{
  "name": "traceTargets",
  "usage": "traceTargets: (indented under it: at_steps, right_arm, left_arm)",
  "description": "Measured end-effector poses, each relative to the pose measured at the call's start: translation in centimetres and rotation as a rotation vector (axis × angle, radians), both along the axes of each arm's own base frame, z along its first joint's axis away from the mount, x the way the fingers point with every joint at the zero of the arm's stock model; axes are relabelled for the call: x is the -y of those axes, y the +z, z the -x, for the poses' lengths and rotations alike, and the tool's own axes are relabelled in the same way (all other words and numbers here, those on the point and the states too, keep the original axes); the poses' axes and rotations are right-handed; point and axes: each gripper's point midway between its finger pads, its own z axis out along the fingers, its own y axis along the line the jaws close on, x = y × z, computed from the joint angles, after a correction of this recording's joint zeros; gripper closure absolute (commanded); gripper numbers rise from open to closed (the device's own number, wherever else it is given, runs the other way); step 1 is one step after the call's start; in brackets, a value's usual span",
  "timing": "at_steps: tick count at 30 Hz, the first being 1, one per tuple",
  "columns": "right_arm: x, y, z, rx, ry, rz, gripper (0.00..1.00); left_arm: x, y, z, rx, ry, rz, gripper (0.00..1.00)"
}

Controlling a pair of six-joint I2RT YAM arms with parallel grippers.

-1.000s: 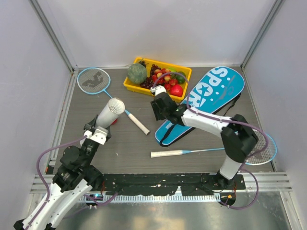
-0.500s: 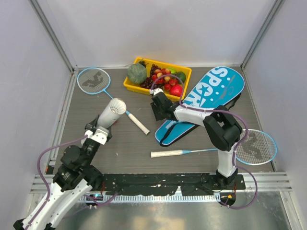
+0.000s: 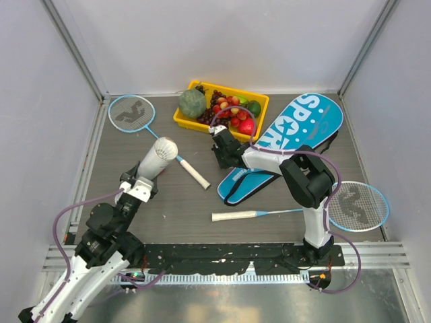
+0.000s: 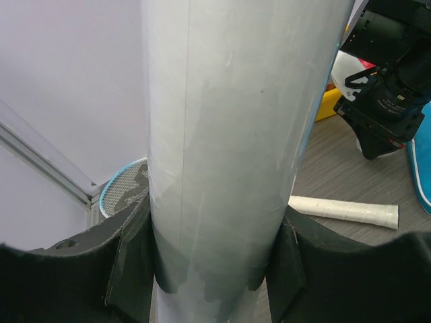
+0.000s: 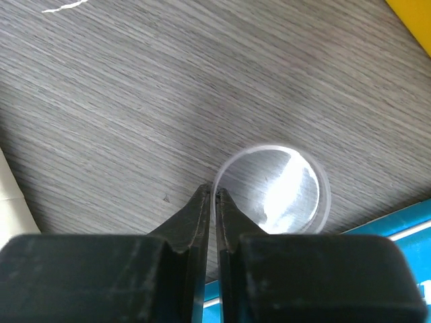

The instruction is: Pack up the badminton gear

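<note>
Nothing new on the left that we can see: the left gripper (image 3: pixel 138 187) has the white tube (image 3: pixel 156 156) clamped near its bottom end, same as a second ago. That arm is stretched forward from its base, holding the tube tilted up with its open end pointing toward the yellow fruit tray.

The change is all on the right. The right gripper (image 5: pixel 214 202) had its fingers apart a moment ago, and now they're squeezed nearly together on the rim of a clear round lid (image 5: pixel 273 188). The lid lies flat on the table (image 3: pixel 175 215), just beside the near-left edge of the blue SPORT bag (image 3: pixel 296 138). We'd guess it's the tube's cap, so capping the tube looks like the next step. Nothing is in the bag yet.

The right arm has also folded in. Its elbow has swung left to sit over the bag's lower edge, and the wrist reaches left and points down at the lid, close to the yellow fruit tray (image 3: pixel 182 121). The second racket (image 3: pixel 357 205) lies on the near right.
</note>
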Motion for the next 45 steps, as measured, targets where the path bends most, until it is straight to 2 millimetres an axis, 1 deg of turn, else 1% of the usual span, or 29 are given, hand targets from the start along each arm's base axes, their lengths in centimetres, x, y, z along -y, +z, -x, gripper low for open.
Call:
traceTargets:
  at_steps: [2,9,11,12,14,15,16,17,18,19,20,21,22,24,25,29,31,34,36,40,43,45]
  right_arm:
    - [0.0,0.0,0.0,0.001,0.002,0.001,0.95]
    - [-0.3,0.3,0.3,-0.006,0.036,-0.011,0.95]
    - [-0.4,1.1,0.6,0.001,0.044,-0.029,0.95]
    - [-0.4,1.9,0.7,0.009,0.048,-0.042,0.95]
    - [-0.5,4.1,1.1,0.033,0.062,-0.083,0.95]
    - [-0.7,5.7,1.3,0.054,0.069,-0.112,0.95]
    - [-0.8,7.5,1.4,0.078,0.077,-0.144,0.95]
    - [-1.0,10.6,1.9,0.122,0.095,-0.206,0.95]
    - [-1.1,11.4,2.0,0.134,0.1,-0.223,0.95]
    - [-1.2,13.3,2.2,0.164,0.111,-0.261,0.95]
    - [-1.4,15.9,2.8,0.201,0.131,-0.318,0.95]
    - [-1.4,17.7,3.2,0.228,0.145,-0.355,0.95]
    - [-1.4,20.1,4.0,0.265,0.171,-0.41,0.95]
    - [-1.4,23.4,5.3,0.317,0.212,-0.487,0.95]
    - [-1.2,25.5,6.5,0.351,0.249,-0.542,0.95]
    - [-0.9,30.3,9.9,0.41,0.356,-0.675,0.95]
    - [-0.9,32.5,11.6,0.435,0.415,-0.732,0.95]
    - [-1.1,35.3,14.2,0.464,0.503,-0.803,0.95]
    - [-1.5,36.2,15.6,0.463,0.554,-0.829,0.95]
    - [-3.2,37.9,18.5,0.435,0.662,-0.857,0.95]
    - [-4.4,39.0,20.0,0.419,0.725,-0.862,0.95]
    - [-4.9,39.2,20.8,0.405,0.75,-0.859,0.95]
  left_arm:
    - [0.0,0.0,0.0,-0.001,0.0,-0.001,0.62]
    - [0.0,0.0,0.0,-0.003,0.0,0.002,0.61]
    - [0.1,-0.1,-0.1,-0.006,-0.001,0.0,0.61]
    - [0.1,-0.2,-0.1,-0.01,-0.002,-0.003,0.61]
    - [0.3,-0.4,-0.2,-0.017,-0.007,-0.008,0.61]
    - [0.4,-0.5,-0.2,-0.021,-0.011,-0.01,0.61]
    - [0.5,-0.6,-0.3,-0.025,-0.014,-0.013,0.6]
    - [0.6,-0.7,-0.3,-0.029,-0.018,-0.016,0.6]
    - [0.8,-0.8,-0.3,-0.033,-0.024,-0.019,0.6]
    - [0.9,-0.9,-0.4,-0.037,-0.027,-0.022,0.6]
    - [1.1,-1.0,-0.4,-0.042,-0.036,-0.024,0.6]
    - [1.3,-1.2,-0.4,-0.047,-0.045,-0.028,0.6]
    - [1.5,-1.3,-0.4,-0.053,-0.056,-0.031,0.6]
    - [2.0,-1.7,-0.3,-0.071,-0.079,-0.036,0.6]
    - [2.2,-1.9,-0.3,-0.081,-0.088,-0.037,0.6]
    - [2.8,-2.7,-0.3,-0.11,-0.114,-0.053,0.6]
    - [3.1,-3.0,-0.3,-0.125,-0.129,-0.061,0.6]
    - [3.7,-3.5,-0.3,-0.152,-0.156,-0.074,0.61]
    - [4.2,-3.8,-0.2,-0.176,-0.176,-0.082,0.61]
    - [4.9,-4.0,-0.2,-0.209,-0.209,-0.096,0.62]
    - [5.2,-4.1,-0.1,-0.218,-0.227,-0.101,0.62]
    - [5.4,-4.1,0.1,-0.221,-0.242,-0.103,0.62]
